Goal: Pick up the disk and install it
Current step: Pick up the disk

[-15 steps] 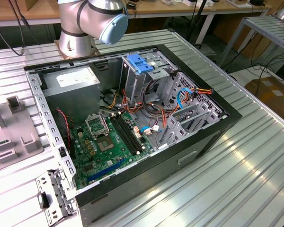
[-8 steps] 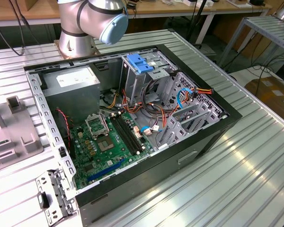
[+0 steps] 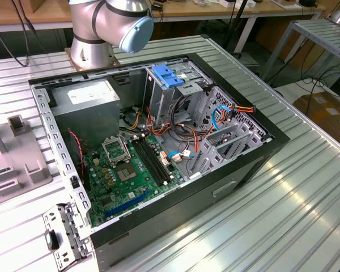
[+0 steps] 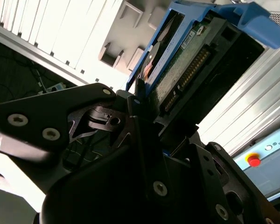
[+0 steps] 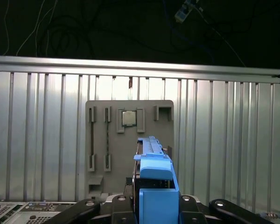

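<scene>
Exterior view: I see the open PC case (image 3: 226, 187) just beside the grey parts tray (image 3: 14, 170), on the exterior view's right. Second wrist view: gripper (image 4: 149, 105) clamped on the disk (image 4: 186, 60), tray behind. First wrist view: disk edge-on in front of tray, prob. lifted clear of it.

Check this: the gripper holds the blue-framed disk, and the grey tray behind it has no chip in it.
Wrong on the chip: the first wrist view shows a chip seated in the tray. The gripper does hold the disk.
</scene>
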